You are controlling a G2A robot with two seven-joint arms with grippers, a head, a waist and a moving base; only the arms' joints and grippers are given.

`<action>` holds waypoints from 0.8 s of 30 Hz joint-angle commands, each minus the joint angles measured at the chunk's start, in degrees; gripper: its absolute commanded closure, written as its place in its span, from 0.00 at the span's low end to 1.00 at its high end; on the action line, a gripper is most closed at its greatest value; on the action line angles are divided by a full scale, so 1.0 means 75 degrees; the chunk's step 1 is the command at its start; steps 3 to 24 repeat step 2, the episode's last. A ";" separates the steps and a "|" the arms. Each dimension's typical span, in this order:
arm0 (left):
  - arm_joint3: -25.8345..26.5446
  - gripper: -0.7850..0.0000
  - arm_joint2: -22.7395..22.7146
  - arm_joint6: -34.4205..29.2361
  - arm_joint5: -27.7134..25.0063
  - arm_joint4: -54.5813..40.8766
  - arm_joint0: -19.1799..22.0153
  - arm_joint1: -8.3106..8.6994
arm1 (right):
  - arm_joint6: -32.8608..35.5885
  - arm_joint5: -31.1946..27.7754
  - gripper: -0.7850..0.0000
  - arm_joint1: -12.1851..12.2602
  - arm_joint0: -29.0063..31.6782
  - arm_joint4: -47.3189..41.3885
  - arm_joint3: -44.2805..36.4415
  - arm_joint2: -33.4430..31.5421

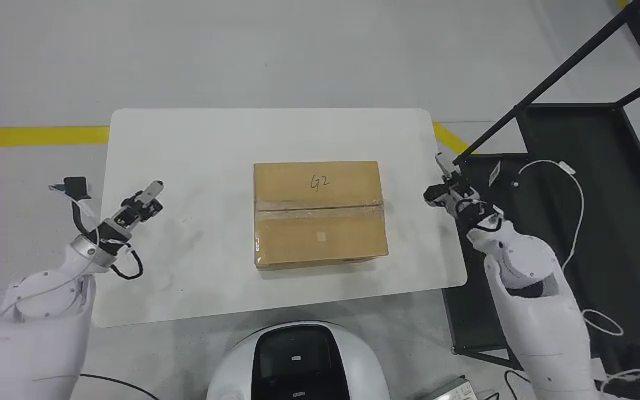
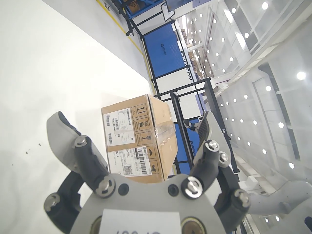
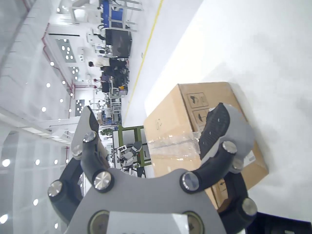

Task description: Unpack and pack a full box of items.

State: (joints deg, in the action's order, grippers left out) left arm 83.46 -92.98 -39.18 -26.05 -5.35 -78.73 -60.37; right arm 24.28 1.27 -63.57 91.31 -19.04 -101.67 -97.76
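Item: cardboard box (image 1: 320,213), flaps taped shut, lying flat at the centre of the white worktop (image 1: 180,150); likely staged there so both arms can reach it.

Left gripper (image 1: 148,195): well left of the box, jaws spread, empty.

Right gripper (image 1: 443,185): well right of the box, over the worktop's edge, jaws spread, empty.

Clearance: bare worktop on every side of the box. A black rack (image 1: 590,140) stands beyond its right.
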 commanded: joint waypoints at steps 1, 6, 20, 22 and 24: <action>0.0004 0.00 0.0016 0.0004 0.0017 0.0024 0.0019 0.0001 | 0.0028 -0.0168 0.00 -0.0007 0.0020 -0.0107 0.0034 -0.0009; 0.0004 0.00 0.0016 0.0004 0.0017 0.0024 0.0019 0.0001 | 0.0028 -0.0168 0.00 -0.0007 0.0020 -0.0107 0.0034 -0.0009; 0.0004 0.00 0.0016 0.0004 0.0017 0.0024 0.0019 0.0001 | 0.0028 -0.0168 0.00 -0.0007 0.0020 -0.0107 0.0034 -0.0009; 0.0004 0.00 0.0016 0.0004 0.0017 0.0024 0.0019 0.0001 | 0.0028 -0.0168 0.00 -0.0007 0.0020 -0.0107 0.0034 -0.0009; 0.0004 0.00 0.0016 0.0004 0.0017 0.0024 0.0019 0.0001 | 0.0028 -0.0168 0.00 -0.0007 0.0020 -0.0107 0.0034 -0.0009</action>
